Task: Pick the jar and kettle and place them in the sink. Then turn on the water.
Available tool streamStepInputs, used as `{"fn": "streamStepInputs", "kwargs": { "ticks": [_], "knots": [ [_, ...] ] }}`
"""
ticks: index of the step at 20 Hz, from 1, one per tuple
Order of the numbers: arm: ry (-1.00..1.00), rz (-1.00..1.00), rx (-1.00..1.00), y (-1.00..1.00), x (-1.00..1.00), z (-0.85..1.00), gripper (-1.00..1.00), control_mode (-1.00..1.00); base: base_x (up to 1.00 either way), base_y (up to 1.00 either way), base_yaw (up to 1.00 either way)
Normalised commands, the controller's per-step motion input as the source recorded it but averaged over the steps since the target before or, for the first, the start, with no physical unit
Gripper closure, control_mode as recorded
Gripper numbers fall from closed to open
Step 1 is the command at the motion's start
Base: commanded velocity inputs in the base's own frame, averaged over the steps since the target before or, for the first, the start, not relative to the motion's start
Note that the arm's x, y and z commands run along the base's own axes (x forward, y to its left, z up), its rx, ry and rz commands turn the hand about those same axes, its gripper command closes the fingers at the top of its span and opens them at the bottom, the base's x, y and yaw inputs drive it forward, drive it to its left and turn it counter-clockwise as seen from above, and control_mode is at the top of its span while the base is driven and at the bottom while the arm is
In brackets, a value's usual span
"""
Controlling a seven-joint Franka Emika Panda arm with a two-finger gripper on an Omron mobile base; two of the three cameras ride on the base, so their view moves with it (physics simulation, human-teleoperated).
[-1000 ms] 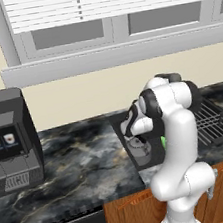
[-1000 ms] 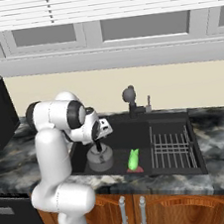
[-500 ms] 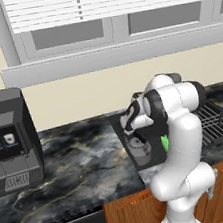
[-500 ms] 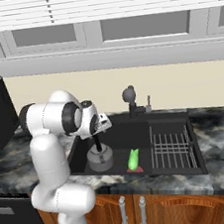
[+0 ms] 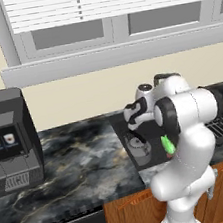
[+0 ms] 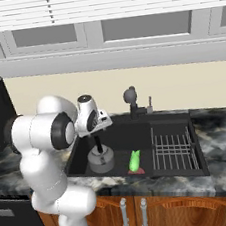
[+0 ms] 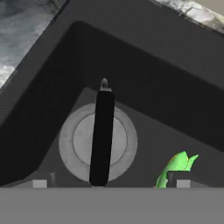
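- Kettle [image 7: 98, 140]: grey metal body, black handle.
- Sink [image 6: 183, 169]: black basin, with a dark wire grid rack [image 6: 172, 147].
- Faucet [image 6: 130, 96]: dark.
- Item beside the kettle [image 6: 135, 161]: bright green with a red base.
- Desk [image 5: 76, 164]: black marble with grey-white veining.
- Cabinets [image 6: 163, 209]: brown wood.
- Coffee machine [image 5: 9, 139]: dark grey.

Kettle [image 6: 101, 160] in sink [image 6: 137, 132] — pincer [image 6: 100, 135] above, seemingly apart.

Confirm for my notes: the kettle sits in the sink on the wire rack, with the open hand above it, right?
Not quite. The right base view shows the kettle on the sink's bare floor, left of the wire rack. The open hand above it is correct.
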Motion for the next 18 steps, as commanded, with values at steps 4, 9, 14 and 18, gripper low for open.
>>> {"fn": "streamStepInputs", "kwargs": {
  "ticks": [4,9,14,18],
  "knots": [
    [0.0,-0.04,0.03,-0.11,-0.74,0.41,-1.0,-1.0,0.0,0.0,0.0],
    [0.0,-0.06,0.01,0.0,-0.64,0.49,-1.0,-1.0,0.0,0.0,0.0],
    [0.0,-0.07,0.0,0.0,-0.5,0.71,-1.0,-1.0,0.0,0.0,0.0],
    [0.0,-0.08,0.0,0.0,-0.41,0.74,-1.0,-1.0,0.0,0.0,0.0]
  ]
}}
